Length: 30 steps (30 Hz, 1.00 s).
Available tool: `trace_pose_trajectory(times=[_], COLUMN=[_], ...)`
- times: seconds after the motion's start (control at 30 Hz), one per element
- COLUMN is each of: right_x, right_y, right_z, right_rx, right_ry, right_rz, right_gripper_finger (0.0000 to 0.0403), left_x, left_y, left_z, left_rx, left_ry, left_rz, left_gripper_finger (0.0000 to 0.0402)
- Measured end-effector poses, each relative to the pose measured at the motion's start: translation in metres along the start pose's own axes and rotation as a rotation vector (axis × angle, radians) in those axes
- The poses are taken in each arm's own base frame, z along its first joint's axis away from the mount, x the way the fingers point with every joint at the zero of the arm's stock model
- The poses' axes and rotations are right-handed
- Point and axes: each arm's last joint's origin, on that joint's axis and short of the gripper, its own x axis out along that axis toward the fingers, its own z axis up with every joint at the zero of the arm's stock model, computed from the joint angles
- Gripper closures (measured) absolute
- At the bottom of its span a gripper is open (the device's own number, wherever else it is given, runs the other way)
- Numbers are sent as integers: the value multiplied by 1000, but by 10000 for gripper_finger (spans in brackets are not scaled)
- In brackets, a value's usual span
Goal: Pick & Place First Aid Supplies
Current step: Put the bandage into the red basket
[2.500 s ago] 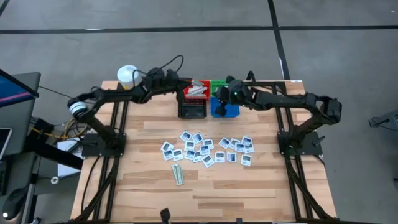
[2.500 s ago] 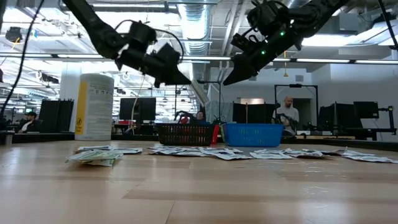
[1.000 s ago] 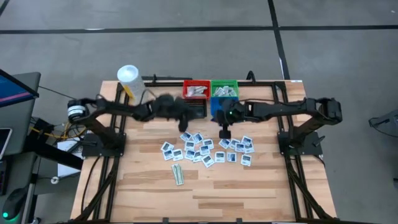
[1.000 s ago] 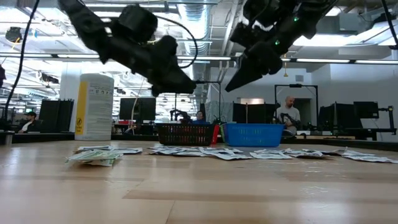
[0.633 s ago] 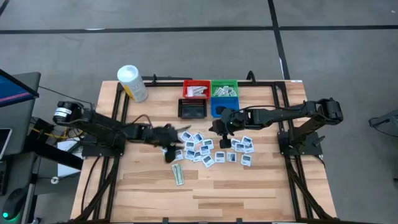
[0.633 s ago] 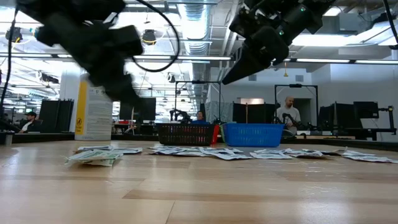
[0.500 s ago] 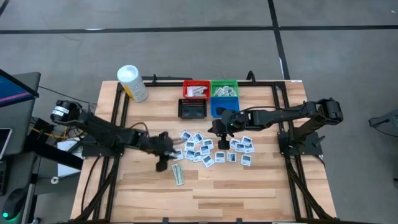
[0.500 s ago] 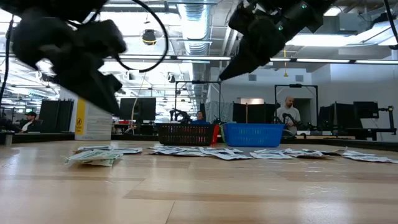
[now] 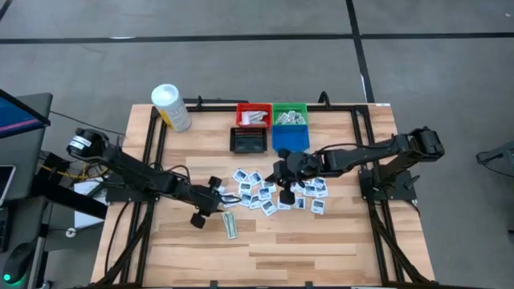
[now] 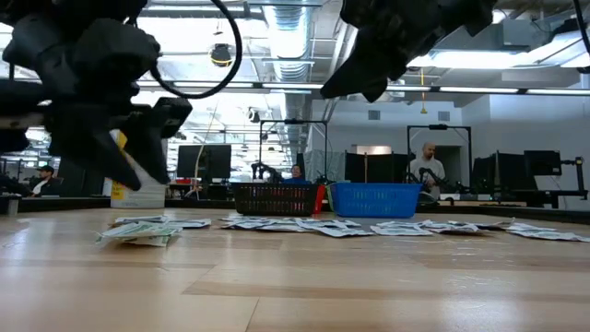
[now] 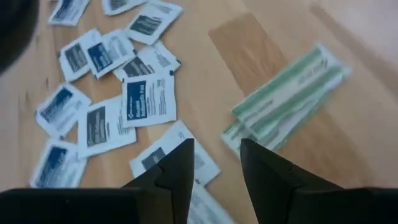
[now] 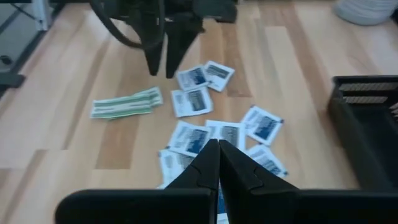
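Observation:
The first aid supplies (image 9: pixel 269 191) lie loose in the middle of the table: several square white packets with blue print (image 11: pixel 146 99) and a small pile of green-white strips (image 9: pixel 230 225) just nearer. My left gripper (image 11: pixel 217 168) hangs open over the left end of the packets, slanting down, with the strips (image 11: pixel 289 93) just beyond its fingers and nothing between them. It also shows in the high view (image 9: pixel 218 201). My right gripper (image 9: pixel 284 189) is shut and empty, above the right half of the packets (image 12: pixel 205 134).
At the far edge stand a red bin (image 9: pixel 253 116) and a green bin (image 9: pixel 289 116) holding packets, with a black bin (image 9: pixel 248 141) and a blue bin (image 9: pixel 292 140) in front of them. A white tub (image 9: pixel 169 106) stands at the far left. Bare wood lies toward the near edge.
My left gripper has swung from beside the black bin toward the near edge and down, rolling as it went, and now hangs over the left end of the packets. My right gripper has drifted from the blue bin toward the near edge, over the packets, still shut. The packets have not moved.

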Motion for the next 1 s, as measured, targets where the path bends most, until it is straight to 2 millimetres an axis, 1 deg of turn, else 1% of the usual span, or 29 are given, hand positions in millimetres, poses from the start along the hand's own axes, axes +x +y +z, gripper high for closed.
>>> trace_pose_trajectory(times=[0.07, 0.13, 0.27, 0.33, 0.4, 0.47, 0.67, 0.87, 1.0], right_x=[0, -1, -2, -2, -2, -3, -3, -3, -3], right_y=[6, 11, 21, 25, 27, 30, 32, 32, 31], right_z=[0, -1, -2, -2, -3, -5, -6, -6, -6], right_rx=[-3, -14, -13, -2, 0, -2, -7, -7, -9], right_ry=[1, 1, 3, 7, 14, 26, 32, 32, 30], right_rz=[15, 30, 55, 62, 53, 33, 30, 28, 8], right_gripper_finger=[402, 402, 402, 402, 402, 402, 402, 402, 402], left_x=[4, 10, 20, 23, 25, 27, 29, 26, 26], left_y=[-2, -4, -7, -7, -7, -8, -12, -26, -26], left_z=[-2, -3, -3, 0, 3, 2, 0, 4, 4], left_rx=[72, 107, 118, 118, 115, 116, 125, 167, 166], left_ry=[7, 2, -11, -52, -82, -75, -69, -90, -86], left_rz=[-34, -66, -68, -60, -53, -55, -81, -126, -112], left_gripper_finger=[270, 270, 270, 270, 270, 270, 270, 270, 270])
